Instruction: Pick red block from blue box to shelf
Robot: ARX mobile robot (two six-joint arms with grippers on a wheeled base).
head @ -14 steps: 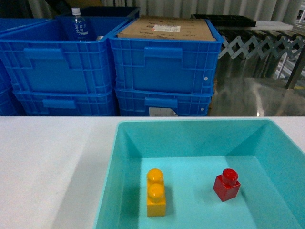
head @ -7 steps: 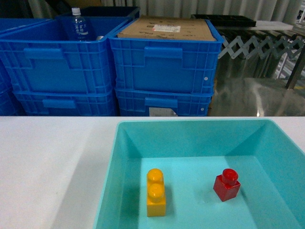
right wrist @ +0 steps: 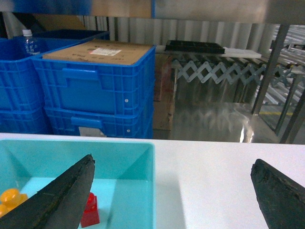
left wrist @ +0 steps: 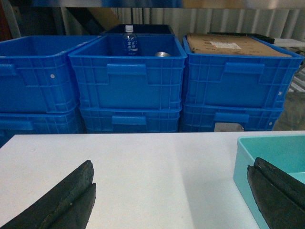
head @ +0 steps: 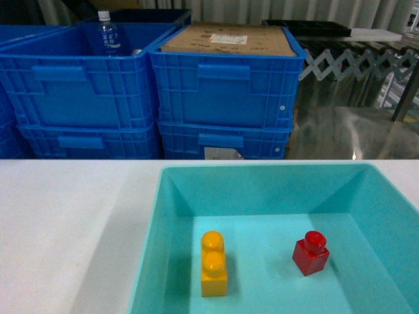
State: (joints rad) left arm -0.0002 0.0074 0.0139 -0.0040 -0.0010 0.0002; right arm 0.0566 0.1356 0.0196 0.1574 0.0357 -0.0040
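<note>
Where the head view looks down, the blue box [head: 163, 216] sits on a white surface [head: 65, 222], with the red block [head: 310, 254] on its floor right of centre and a yellow brick [head: 213, 263] well apart to its left. Behind stand stacked crates [head: 222, 98]; one carries a cardboard sheet [head: 229, 40] with a white label too small to read, another a bottle [head: 107, 34] whose print is illegible. Neither tool shows in this view.

From the left wrist, the left tool [left wrist: 171, 195] is spread wide over bare surface, its right finger at the box's left rim.

From the right wrist, the right tool [right wrist: 174, 191] is spread wide too; its left finger [right wrist: 57, 195] hangs over the box and partly hides the block, which lies just beside it. A metal frame [right wrist: 274, 67] rises at far right.
</note>
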